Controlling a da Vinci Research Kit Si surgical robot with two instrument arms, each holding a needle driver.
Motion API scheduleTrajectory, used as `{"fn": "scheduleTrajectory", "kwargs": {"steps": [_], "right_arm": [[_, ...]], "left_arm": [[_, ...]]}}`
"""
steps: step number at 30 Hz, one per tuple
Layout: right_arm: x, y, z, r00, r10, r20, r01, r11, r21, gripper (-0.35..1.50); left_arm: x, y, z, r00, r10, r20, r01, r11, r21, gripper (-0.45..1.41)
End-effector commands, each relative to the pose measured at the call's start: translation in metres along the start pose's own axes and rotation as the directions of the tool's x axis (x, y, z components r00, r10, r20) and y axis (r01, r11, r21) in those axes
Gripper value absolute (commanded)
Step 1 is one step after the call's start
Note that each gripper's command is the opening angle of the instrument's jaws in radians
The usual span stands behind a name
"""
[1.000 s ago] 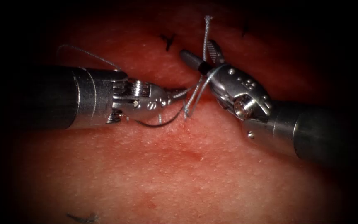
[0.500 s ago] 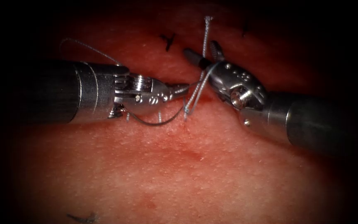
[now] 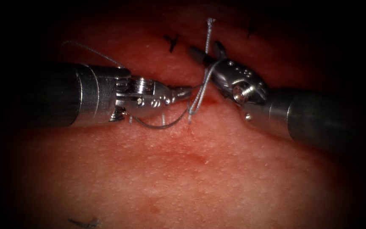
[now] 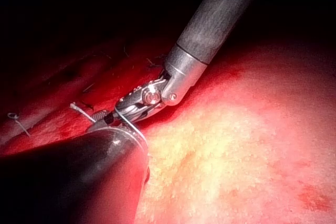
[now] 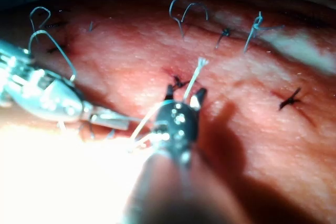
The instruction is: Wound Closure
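In the endoscope view my left tool [image 3: 185, 90] reaches in from the left, its jaws shut on a strand of the pale thread [image 3: 200, 95]. That strand runs to a loop wound around my right tool [image 3: 205, 47], whose jaws stand open. The thread's short free end [image 3: 209, 29] rises between them. The right wrist view shows the same open jaws [image 5: 184, 95] around the free end [image 5: 197, 72], with the left tool [image 5: 118, 121] beside. A thin dark curve that looks like the needle [image 3: 159, 125] lies on the tissue under the left tool's wrist, held by neither tool.
Dark marks sit on the skin beyond the tools [image 3: 172, 41] [image 3: 250, 29], and another near the front [image 3: 83, 222]. A long arc of thread [image 3: 90, 50] trails over the left tool's shaft. Knots with cut ends line the cut [image 5: 254, 27].
The right tool has drawn up and away from the stitch with the loop still around it. The left tool stayed nearly in place, keeping its strand.
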Motion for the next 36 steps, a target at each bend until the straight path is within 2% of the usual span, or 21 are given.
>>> {"fn": "scheduleTrajectory", "kwargs": {"steps": [1, 2, 7, 9, 14, 21, 26, 31, 36], "right_arm": [[0.0001, -0.0014, 0.0013, 0.999, 0.032, 0.01, -0.032, 0.999, 0.017, -0.21], [-0.0001, -0.0017, 0.0016, 0.998, 0.053, 0.017, -0.054, 0.998, 0.022, -0.35], [-0.001, -0.0033, 0.0026, 0.998, 0.048, 0.048, -0.048, 0.999, 0.008, -0.35], [-0.0013, -0.0036, 0.0022, 0.998, 0.051, 0.035, -0.051, 0.999, 0.002, -0.35], [-0.0011, -0.004, -0.0005, 0.997, 0.06, -0.04, -0.06, 0.998, 0.014, -0.35], [0.0004, -0.0036, -0.0048, 0.995, 0.031, -0.094, -0.029, 0.999, 0.024, -0.35], [-0.0001, -0.0035, -0.0063, 0.994, -0.012, -0.105, 0.015, 0.999, 0.034, -0.35], [-0.0014, -0.0037, -0.0064, 0.992, -0.046, -0.115, 0.056, 0.995, 0.088, -0.35], [-0.003, -0.004, -0.0067, 0.987, -0.092, -0.132, 0.109, 0.985, 0.134, -0.35]], "left_arm": [[0.0004, -0.0003, 0.0008, 1.0, 0.001, -0.001, -0.001, 1.0, 0.006, -0.45], [0.0004, -0.0003, 0.0008, 1.0, 0.001, -0.001, -0.001, 1.0, 0.006, -0.45], [0.0001, -0.0002, 0.0006, 1.0, 0.004, -0.004, -0.004, 1.0, 0.005, -0.45], [-0.0001, -0.0002, 0.0005, 1.0, 0.005, -0.005, -0.005, 1.0, 0.004, -0.45], [-0.0014, -0.0008, 0.0004, 1.0, 0.014, -0.014, -0.014, 1.0, -0.002, -0.45], [-0.0051, -0.0028, 0.0009, 0.999, -0.046, 0.009, 0.046, 0.999, -0.013, -0.45], [-0.0082, -0.0054, 0.0033, 0.995, -0.099, 0.029, 0.1, 0.994, -0.048, -0.45], [-0.0104, -0.0083, 0.0064, 0.987, -0.155, 0.046, 0.159, 0.983, -0.09, -0.45], [-0.0123, -0.0103, 0.0091, 0.982, -0.185, 0.04, 0.189, 0.968, -0.167, -0.45]]}}
